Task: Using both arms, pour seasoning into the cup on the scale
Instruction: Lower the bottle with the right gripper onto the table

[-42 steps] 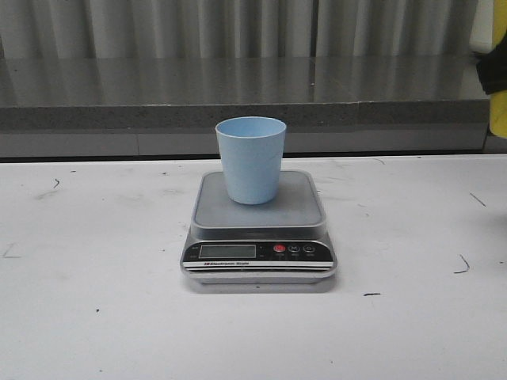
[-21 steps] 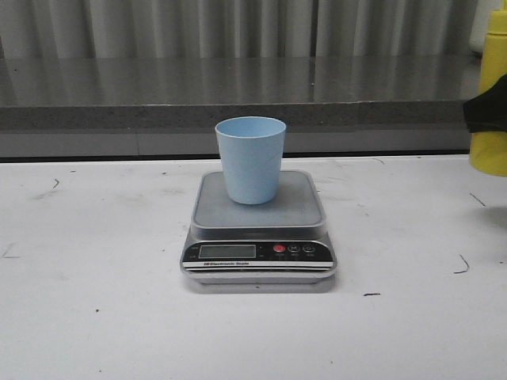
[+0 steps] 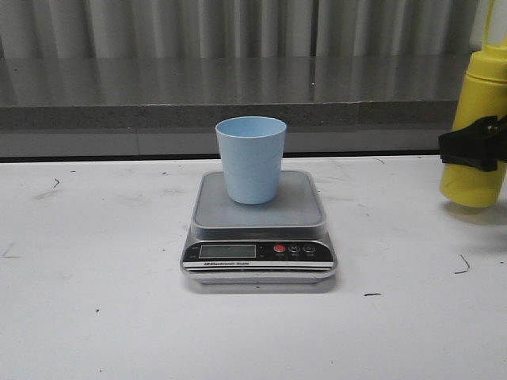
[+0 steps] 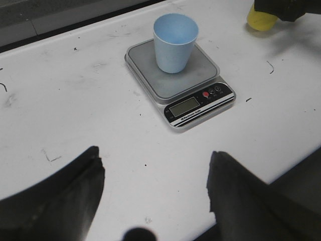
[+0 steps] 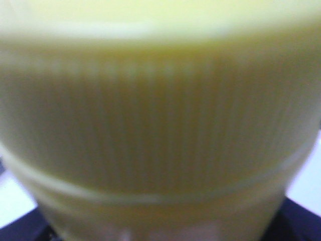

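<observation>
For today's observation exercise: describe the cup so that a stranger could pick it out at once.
On the white table sits a silver-grey scale with a black front panel. Upright on its platform stands the cup: pale blue, plain, handleless, tapering downward, unlike the yellow bottle far right.

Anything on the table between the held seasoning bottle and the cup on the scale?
Nothing visible. In the front view the seasoning bottle, clamped by the right gripper, is off to the right of the cup on the scale. Only bare table lies between them. The cup's mouth is open and uncovered.
</observation>
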Motion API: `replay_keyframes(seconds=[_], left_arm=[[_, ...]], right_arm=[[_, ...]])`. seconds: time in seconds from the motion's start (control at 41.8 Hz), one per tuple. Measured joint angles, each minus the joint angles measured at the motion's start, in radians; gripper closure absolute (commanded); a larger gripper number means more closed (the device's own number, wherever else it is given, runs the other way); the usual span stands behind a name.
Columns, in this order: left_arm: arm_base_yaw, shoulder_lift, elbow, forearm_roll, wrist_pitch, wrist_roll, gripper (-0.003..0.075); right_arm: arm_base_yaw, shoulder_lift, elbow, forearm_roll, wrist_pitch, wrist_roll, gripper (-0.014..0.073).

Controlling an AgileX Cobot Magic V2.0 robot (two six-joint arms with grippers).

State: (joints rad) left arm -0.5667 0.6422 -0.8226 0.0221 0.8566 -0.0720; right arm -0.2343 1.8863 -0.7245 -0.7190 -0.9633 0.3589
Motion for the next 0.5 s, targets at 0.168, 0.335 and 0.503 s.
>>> replay_keyframes(seconds=[0.168, 0.335, 0.503], left_arm=[[0.0, 0.0, 0.0, 0.0, 0.0, 0.0, 0.0283], [0.0, 0.0, 0.0, 0.0, 0.0, 0.0, 0.0283], [0.0, 0.0, 0.0, 0.0, 0.0, 0.0, 0.0283]], right_arm=[[0.0, 0.068, -0.004, 0.038, -0.078, -0.065, 0.0272], [0.0, 0.1, -0.004, 0.048, -0.106, -0.106, 0.0263], [0.0, 0.102, -0.006, 0.052, -0.11, -0.114, 0.0161]])
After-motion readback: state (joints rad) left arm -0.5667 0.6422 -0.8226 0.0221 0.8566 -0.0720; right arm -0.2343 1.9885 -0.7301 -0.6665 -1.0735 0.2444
